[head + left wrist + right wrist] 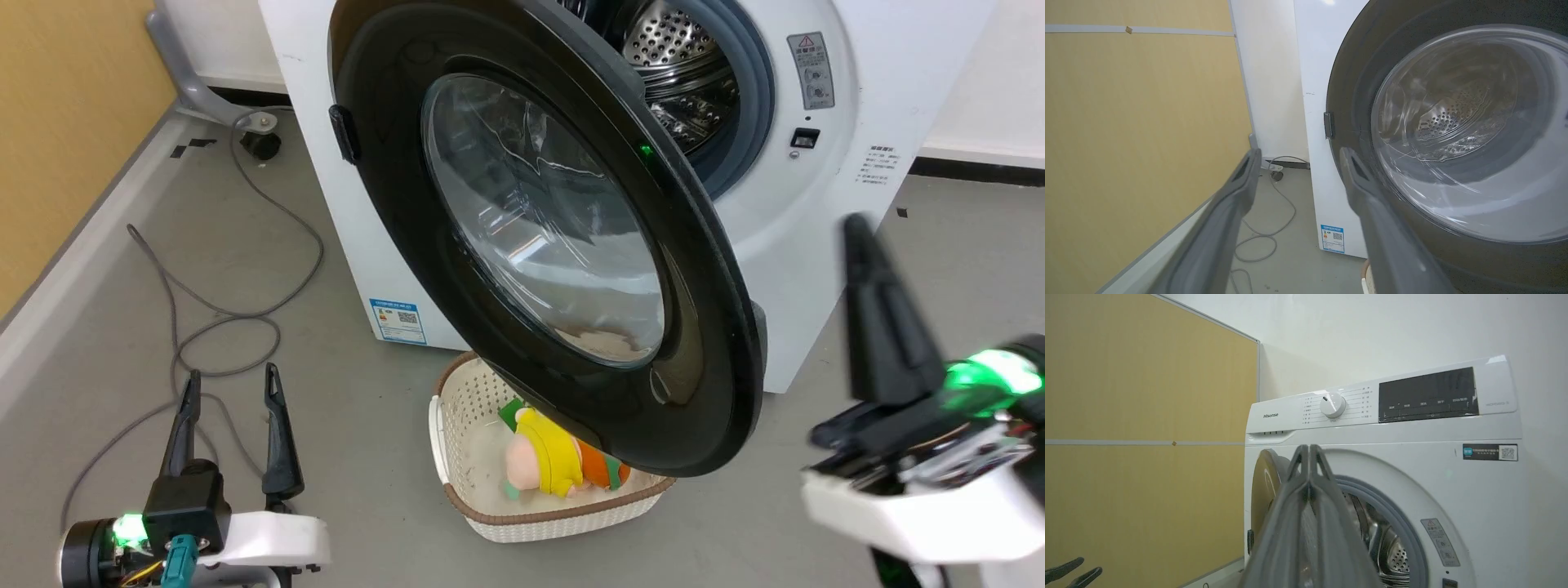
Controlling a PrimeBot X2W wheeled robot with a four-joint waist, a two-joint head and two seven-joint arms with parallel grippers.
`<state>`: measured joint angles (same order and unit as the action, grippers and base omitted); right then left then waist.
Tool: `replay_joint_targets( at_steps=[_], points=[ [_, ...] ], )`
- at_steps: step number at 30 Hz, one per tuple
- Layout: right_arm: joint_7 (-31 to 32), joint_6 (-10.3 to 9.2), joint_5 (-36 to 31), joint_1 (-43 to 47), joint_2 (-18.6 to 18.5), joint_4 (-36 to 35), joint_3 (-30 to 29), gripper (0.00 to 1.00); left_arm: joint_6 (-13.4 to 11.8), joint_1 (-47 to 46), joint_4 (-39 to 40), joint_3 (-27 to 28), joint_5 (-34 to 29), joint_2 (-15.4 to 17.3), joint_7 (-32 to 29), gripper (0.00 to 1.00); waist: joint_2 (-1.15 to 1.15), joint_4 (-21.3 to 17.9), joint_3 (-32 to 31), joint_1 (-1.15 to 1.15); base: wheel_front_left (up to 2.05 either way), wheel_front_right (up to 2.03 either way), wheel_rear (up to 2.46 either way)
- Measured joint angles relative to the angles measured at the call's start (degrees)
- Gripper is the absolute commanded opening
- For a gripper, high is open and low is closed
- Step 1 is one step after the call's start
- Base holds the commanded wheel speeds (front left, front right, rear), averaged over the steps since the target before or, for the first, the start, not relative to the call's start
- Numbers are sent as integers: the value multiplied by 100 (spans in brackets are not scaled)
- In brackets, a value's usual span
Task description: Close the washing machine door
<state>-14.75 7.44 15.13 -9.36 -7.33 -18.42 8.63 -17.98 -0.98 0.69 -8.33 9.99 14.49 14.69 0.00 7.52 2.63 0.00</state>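
Out over the basket, the washing machine door hangs half open. Near its free edge the right gripper is pinched closed, empty; the left gripper, 2 fingers spread, sits low.

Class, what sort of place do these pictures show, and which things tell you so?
Probably a laundry corner in an indoor room: a white washing machine with its door open, and a basket holding a soft toy on the grey floor.

Plush toy in cream basket; grey cable
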Motion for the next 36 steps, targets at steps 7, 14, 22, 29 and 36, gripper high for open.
replay_joint_targets(
  at_steps=[7, 14, 22, 29, 36],
  points=[
    [0, 1, 145, -146, -761, 233, 1301, 0, 163, 16, -24, 207, -167, -224, 0, 100, 0, 23, 18, 0, 0, 0, 0],
    [0, 1, 53, -149, -1266, 1166, 2029, 0, 341, 18, -13, 311, -346, -428, 0, 100, 0, 46, 94, 0, 0, 0, 0],
    [0, 1, 58, -127, -1285, 2105, 1663, 0, 516, 4, 19, 380, -515, -590, 0, 100, 0, 13, 286, 0, 0, 0, 0],
    [0, 15, 56, -148, -1107, 2568, 1026, 0, 609, -125, 37, 428, -599, -720, 0, 100, 0, -36, 526, 0, 0, 0, 0],
    [1, 15, -55, -514, -780, 2995, 272, 0, 692, -323, 70, 454, -655, -836, 0, 100, 0, -53, 850, 0, 0, 0, 0]
  ],
)
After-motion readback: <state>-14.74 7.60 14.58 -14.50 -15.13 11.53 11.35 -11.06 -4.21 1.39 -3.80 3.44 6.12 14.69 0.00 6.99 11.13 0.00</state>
